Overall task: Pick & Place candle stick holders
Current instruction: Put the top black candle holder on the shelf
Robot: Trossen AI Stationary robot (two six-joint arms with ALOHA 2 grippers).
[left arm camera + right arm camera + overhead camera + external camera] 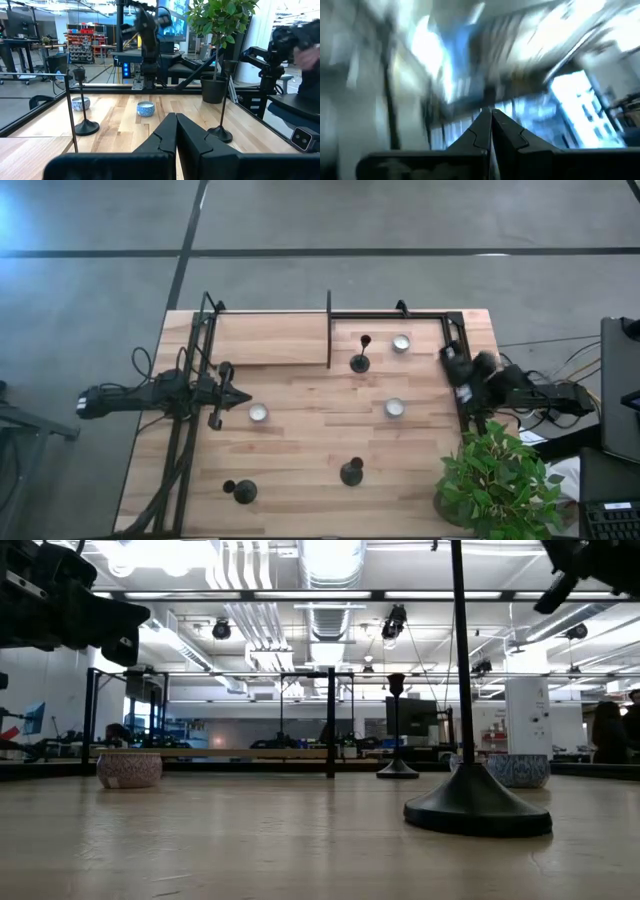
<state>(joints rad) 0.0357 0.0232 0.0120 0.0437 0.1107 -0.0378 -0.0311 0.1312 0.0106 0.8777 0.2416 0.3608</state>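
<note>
High view, left claw (243,396) closed, level above table, right claw (447,352) closed, tilted upward

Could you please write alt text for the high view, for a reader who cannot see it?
Three black candle stick holders and three tealights stand on a wooden table. The left gripper and right gripper are shut, holding nothing.
</note>
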